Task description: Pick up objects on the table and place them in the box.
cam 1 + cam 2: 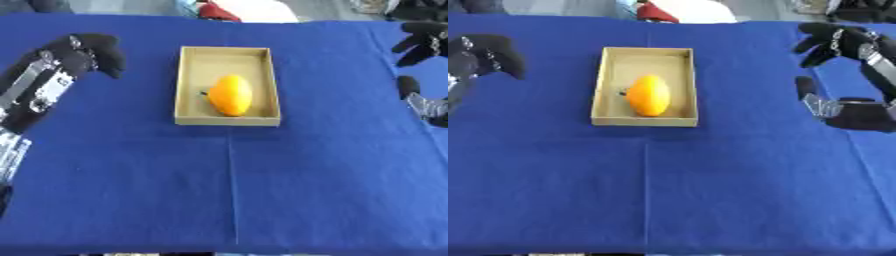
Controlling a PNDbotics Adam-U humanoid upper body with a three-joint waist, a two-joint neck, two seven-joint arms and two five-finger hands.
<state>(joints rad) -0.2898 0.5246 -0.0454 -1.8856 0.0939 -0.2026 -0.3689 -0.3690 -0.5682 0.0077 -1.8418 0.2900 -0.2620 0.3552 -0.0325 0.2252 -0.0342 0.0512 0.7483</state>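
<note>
Placement step apparently done: smooth yellow-orange oval fruit (pixel 231 95) lying inside shallow tan cardboard box (pixel 185 85) on blue-clothed table (pixel 227 190). Left robot hand (pixel 92 52) curled, empty; right robot hand (pixel 842 42) relaxed, empty. Next: no other objects visible to collect.

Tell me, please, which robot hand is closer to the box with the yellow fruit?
The left robot hand: only a narrow strip of blue cloth separates it from the box. The right robot hand hangs farther off, by the table's edge.

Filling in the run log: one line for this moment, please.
orange fruit in box | left hand shut, empty | right hand open, empty | blue cloth
</note>
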